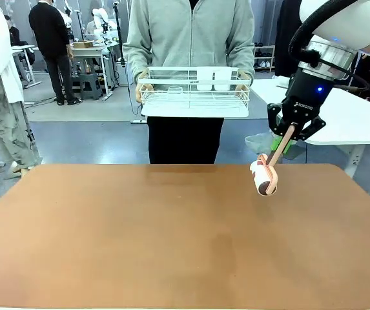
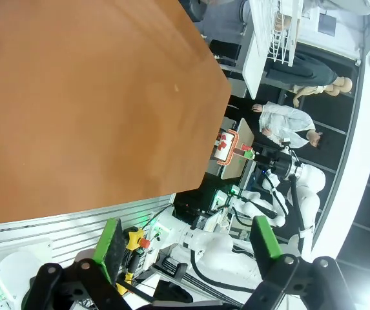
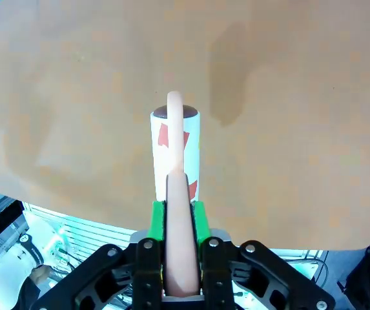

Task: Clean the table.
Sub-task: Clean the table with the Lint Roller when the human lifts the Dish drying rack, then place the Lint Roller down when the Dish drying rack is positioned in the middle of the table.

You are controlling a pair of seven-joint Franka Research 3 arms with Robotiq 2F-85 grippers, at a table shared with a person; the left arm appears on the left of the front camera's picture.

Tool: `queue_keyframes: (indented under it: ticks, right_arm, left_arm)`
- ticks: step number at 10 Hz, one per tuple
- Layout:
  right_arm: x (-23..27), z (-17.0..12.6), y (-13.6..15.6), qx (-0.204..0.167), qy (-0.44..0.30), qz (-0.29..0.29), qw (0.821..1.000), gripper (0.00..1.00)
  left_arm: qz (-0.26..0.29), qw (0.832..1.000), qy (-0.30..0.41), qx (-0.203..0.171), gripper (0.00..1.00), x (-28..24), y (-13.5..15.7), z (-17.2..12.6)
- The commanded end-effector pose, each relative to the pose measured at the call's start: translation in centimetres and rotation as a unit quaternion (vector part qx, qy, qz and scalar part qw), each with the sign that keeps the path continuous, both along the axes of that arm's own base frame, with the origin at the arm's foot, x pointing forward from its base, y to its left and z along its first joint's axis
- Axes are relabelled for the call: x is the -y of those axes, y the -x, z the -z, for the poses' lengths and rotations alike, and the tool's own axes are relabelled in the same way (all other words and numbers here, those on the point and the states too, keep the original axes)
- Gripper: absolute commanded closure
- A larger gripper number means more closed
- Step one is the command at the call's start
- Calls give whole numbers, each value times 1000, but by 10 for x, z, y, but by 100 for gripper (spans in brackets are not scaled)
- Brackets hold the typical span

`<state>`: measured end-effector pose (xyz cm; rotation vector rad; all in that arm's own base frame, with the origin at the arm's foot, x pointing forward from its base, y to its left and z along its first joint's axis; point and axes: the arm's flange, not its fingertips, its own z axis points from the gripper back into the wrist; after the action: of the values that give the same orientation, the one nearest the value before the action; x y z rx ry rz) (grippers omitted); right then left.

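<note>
Counter [image 1: 139, 239] lies below my left hand [image 2: 188, 237], spread wide and empty. My right hand [image 1: 293, 132] clamps a lint roller [image 1: 264, 178] by its handle over the far right edge, and I judge the sweeping not yet begun. Next I must press it flat and roll.

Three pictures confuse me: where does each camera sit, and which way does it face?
Front view: fixed between the arms, facing across the table at the person; right tool shows.
Left wrist view: on the left wrist, facing the table edge; open left tool shows.
Right wrist view: on the right wrist, facing down at the table; right tool clamps the lint roller.
Front and right wrist views share the lint roller.
</note>
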<state>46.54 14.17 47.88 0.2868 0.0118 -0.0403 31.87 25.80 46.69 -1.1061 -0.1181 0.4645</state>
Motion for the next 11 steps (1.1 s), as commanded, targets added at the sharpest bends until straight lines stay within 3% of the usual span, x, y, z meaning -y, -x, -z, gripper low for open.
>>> queue_keyframes:
  ticks: [1, 11]
  right_arm:
    - [-2, -6, 5, -6, -1, 12, 1000, 79]
    - [-2, -6, 5, -6, -1, 12, 1000, 79]
  left_arm:
    - [3, 1000, 1, 7, 0, -2, 3, -1]
    - [3, 1000, 1, 7, 0, -2, 3, -1]
